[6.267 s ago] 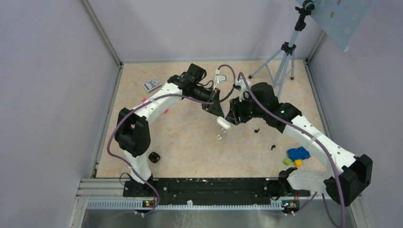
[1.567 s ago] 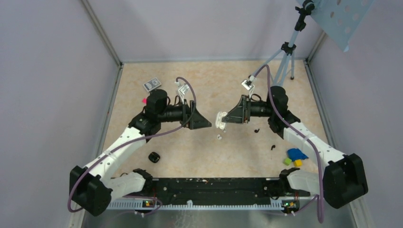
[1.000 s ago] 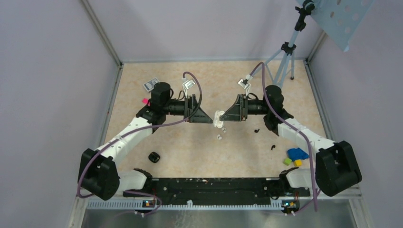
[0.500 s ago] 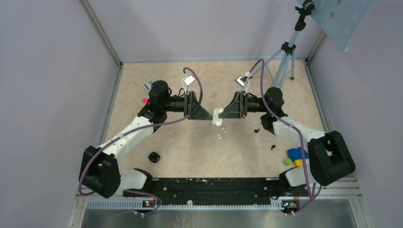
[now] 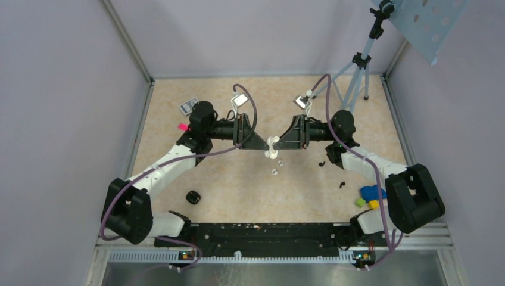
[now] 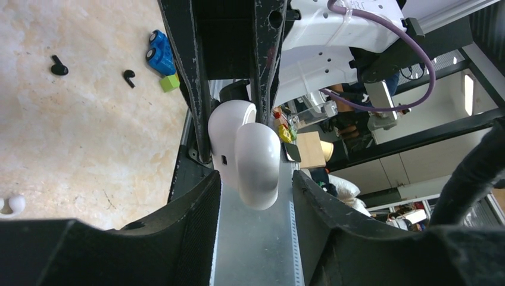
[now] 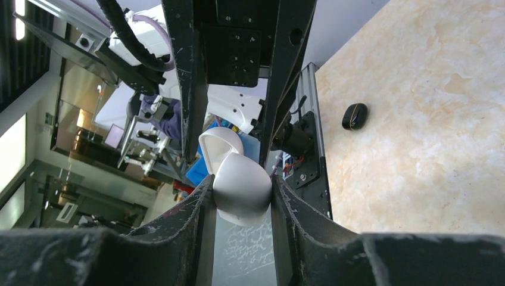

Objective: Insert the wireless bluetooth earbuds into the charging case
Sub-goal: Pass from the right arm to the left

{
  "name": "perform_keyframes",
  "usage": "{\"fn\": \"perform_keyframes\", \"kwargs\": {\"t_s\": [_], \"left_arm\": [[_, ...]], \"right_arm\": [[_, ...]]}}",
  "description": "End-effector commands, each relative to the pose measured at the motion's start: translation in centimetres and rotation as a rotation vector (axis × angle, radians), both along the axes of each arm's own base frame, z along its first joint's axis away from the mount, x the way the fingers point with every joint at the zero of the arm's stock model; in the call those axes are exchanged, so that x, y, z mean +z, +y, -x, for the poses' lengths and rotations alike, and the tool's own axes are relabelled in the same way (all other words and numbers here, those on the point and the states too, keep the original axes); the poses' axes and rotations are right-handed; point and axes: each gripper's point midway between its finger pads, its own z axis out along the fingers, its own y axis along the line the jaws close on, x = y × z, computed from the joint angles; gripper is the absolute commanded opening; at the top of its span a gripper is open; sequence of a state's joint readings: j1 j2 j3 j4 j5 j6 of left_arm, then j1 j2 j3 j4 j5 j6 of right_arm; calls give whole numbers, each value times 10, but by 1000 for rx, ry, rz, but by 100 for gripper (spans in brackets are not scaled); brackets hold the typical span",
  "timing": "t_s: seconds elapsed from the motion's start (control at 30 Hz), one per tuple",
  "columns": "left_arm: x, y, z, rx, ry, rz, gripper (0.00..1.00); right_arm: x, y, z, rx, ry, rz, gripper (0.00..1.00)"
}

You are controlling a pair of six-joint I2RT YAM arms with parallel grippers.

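A white charging case (image 5: 273,146), lid hinged open, hangs above the table's middle. My right gripper (image 5: 279,143) is shut on its body (image 7: 243,192), both fingers pressed against its sides. My left gripper (image 6: 255,186) faces it from the left with its jaws around the lid (image 6: 257,159). A small gap shows on each side, so it is open. Two white earbuds (image 5: 274,171) lie on the table just below the case. Two black earbuds (image 5: 322,163) (image 5: 342,184) lie further right, and they show as well in the left wrist view (image 6: 58,65) (image 6: 128,75).
A black charging case (image 5: 192,196) lies near the left front. A blue toy car and green and yellow toy blocks (image 5: 373,193) sit at the right front. A small card (image 5: 190,106) lies at the back left and a tripod (image 5: 356,76) stands at the back right.
My left gripper has moved right up to the case, and its jaws have opened around the lid. The right gripper has closed on the case and moved up.
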State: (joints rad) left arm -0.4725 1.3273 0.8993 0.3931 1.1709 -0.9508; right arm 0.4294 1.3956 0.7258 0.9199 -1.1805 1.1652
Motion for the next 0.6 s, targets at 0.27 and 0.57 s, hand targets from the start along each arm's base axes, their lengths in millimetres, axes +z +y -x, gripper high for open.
{"fn": "perform_keyframes", "kwargs": {"t_s": [0.27, 0.57], "left_arm": [[8, -1, 6, -68, -45, 40, 55], [8, -4, 11, -99, -48, 36, 52]], "right_arm": [[11, 2, 2, 18, -73, -22, 0], [15, 4, -4, 12, -87, -3, 0]]}}
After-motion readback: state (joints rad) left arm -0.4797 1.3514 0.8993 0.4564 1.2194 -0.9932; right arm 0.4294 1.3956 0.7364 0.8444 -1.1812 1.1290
